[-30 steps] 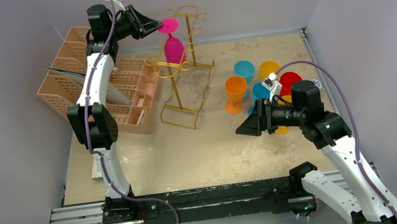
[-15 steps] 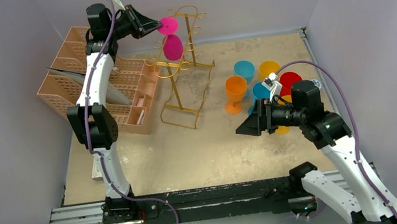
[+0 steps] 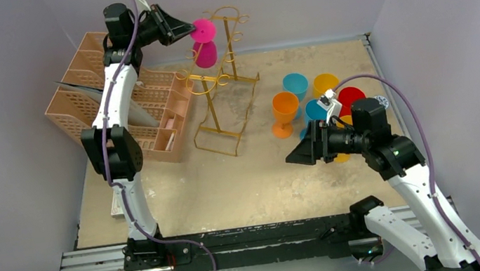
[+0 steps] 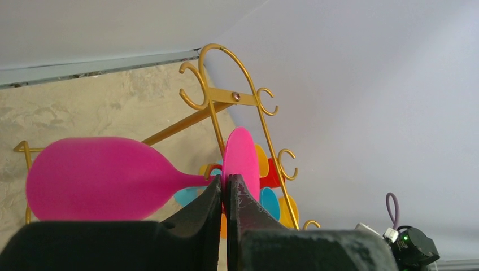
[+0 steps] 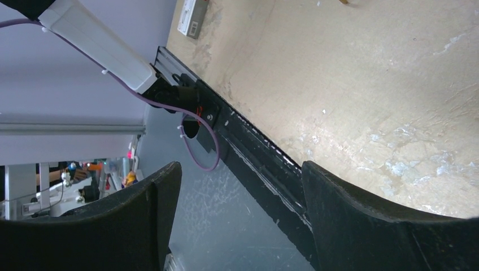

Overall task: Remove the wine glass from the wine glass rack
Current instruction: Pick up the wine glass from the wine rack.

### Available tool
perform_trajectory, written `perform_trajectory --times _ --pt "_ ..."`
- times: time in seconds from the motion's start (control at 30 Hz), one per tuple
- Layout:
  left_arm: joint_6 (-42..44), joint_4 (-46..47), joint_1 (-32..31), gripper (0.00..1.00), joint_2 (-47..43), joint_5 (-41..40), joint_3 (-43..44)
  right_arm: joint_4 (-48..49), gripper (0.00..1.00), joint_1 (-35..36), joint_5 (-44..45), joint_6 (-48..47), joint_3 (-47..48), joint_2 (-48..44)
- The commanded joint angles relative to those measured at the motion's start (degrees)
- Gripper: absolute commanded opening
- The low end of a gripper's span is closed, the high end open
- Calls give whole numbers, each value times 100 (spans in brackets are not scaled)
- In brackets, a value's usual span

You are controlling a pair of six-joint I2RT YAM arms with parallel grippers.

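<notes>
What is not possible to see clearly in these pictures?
- Left wrist view: the left gripper covers part of the wine glass foot, so whether it hangs on the rack is hidden.
- Top view: the right gripper covers some cups; their number is unclear.
- Right wrist view: table, rail and left arm show; glass and rack are outside the frame.

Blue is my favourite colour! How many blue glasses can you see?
2. One blue glass stands at the back, behind the orange glass. The other blue glass is right of the orange one, partly behind the right arm, which may hide more.
</notes>
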Motion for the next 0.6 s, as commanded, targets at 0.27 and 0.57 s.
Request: perform_trajectory --times 0.27,0.57 --pt "-1264 1496 149 0 -108 154 -72 -142 80 -18 88 -68 152 -12" --pt "-1325 1516 243 0 -156 115 -204 -69 80 -16 90 35 148 42"
